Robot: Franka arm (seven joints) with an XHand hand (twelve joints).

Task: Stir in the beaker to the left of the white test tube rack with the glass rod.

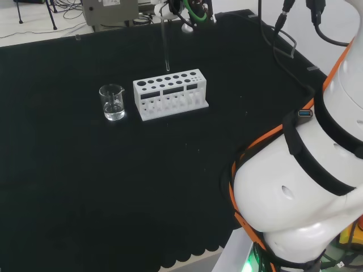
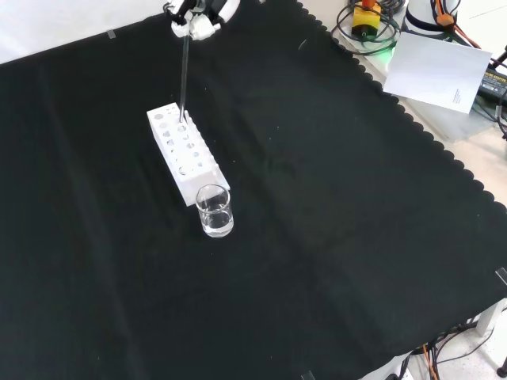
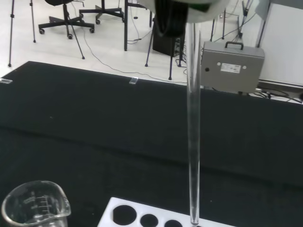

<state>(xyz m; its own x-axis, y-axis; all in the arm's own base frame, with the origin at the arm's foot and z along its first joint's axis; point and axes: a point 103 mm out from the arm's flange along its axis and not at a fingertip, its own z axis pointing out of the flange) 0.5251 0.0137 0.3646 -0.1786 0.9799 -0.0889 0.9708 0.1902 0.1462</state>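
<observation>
Hanging upright, the glass rod has its lower tip at the holes of the white test tube rack; we cannot tell whether it touches. In the front view the robot hand, cut off at the top edge, pinches the rod's upper end. The beaker stands just beside the rack on the counter, holding some clear liquid.

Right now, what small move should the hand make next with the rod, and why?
Probably carry the rod sideways toward the beaker. The hand holds it upright with its tip just above the rack, while the beaker stands past the rack's end, near side in the front view.
</observation>
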